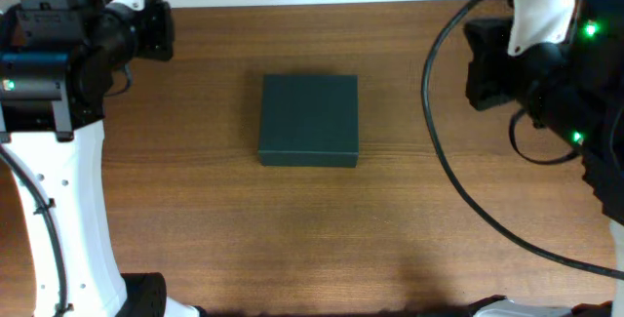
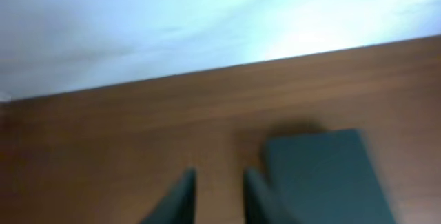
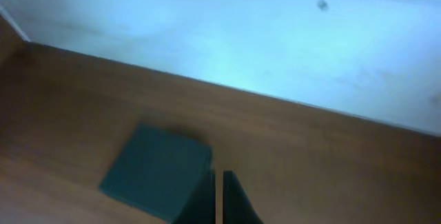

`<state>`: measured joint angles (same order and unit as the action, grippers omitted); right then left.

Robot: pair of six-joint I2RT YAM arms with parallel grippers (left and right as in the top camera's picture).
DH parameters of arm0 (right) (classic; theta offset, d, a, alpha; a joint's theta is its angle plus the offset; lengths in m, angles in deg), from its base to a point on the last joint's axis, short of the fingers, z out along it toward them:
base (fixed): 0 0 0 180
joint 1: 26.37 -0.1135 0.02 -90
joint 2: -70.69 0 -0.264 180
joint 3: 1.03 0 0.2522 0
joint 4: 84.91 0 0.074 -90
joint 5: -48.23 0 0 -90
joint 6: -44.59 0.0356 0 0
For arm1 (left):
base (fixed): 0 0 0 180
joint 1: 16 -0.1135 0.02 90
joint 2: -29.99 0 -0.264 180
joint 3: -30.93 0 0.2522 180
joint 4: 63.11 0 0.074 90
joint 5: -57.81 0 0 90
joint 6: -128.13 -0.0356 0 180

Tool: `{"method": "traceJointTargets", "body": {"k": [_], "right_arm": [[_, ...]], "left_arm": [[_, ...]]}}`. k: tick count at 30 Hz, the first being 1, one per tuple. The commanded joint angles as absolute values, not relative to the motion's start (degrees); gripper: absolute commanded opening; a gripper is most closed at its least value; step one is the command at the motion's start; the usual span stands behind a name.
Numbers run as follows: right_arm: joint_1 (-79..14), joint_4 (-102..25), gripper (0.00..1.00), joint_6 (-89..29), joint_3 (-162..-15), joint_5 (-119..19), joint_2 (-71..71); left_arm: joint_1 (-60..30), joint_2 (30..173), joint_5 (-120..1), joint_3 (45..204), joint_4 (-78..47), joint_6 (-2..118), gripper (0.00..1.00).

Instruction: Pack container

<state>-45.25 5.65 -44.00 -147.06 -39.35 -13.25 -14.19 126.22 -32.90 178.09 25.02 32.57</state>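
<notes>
nothing held in the left fingers (image 2: 178, 207), parted a little; nothing in the right fingers (image 3: 234, 200), pressed almost together. hovering at opposite ends of the table (image 1: 214, 239), well apart from the closed container (image 1: 309, 119) at its middle. seems the very start: no goods in sight. next calls for reaching the container and raising its lid.

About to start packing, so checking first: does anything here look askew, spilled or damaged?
Nothing stands out. The container lies flat and closed in the middle of the wooden table, its edges roughly square to the table's. No spill or damage shows.
</notes>
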Motion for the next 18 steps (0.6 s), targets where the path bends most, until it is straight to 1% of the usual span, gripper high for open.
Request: {"method": "traceJointTargets", "body": {"k": [1,3,7,9,13,14,15,16,17,18], "right_arm": [[-44.04,7.44,0.04,-40.79,-147.04,-34.78,-12.75],[-41.97,8.93,0.04,-39.26,-147.04,-34.78,-11.61],[-35.85,11.44,0.04,-38.89,-147.04,-34.83,-8.73],[-32.72,12.42,0.04,-38.91,-147.04,-34.83,-7.33],[-27.46,14.21,0.05,-38.93,-147.04,-34.89,-5.06],[-26.69,14.56,0.08,-38.93,-147.04,-35.07,-4.66],[-26.19,14.85,0.14,-38.93,-147.04,-35.26,-4.27],[-25.93,15.05,0.27,-38.93,-147.04,-35.26,-3.9],[-25.93,15.07,0.47,-38.95,-147.04,-35.22,-3.7],[-25.93,15.07,0.59,-38.95,-147.04,-35.2,-3.53]], "left_arm": [[-14.98,125.72,-21.71,178.03,25.63,32.48,0.34],[-16.47,125.15,-21.6,178.03,25.74,32.48,0.44],[-21.21,123.94,-21.58,178.03,25.68,32.46,0.6],[-24.1,123.27,-21.6,178.03,25.7,32.44,0.63],[-29.67,122.17,-21.67,178.03,25.68,31.94,0.77],[-30.52,122.04,-21.64,178.03,25.72,31.76,0.79],[-31.31,121.93,-21.64,178.03,25.83,31.78,0.81],[-31.79,121.89,-21.64,178.03,26.05,31.81,0.87],[-32.16,121.89,-21.67,178.03,26.51,31.81,0.99],[-32.31,121.89,-21.67,178.03,26.77,31.81,0.99]]}}
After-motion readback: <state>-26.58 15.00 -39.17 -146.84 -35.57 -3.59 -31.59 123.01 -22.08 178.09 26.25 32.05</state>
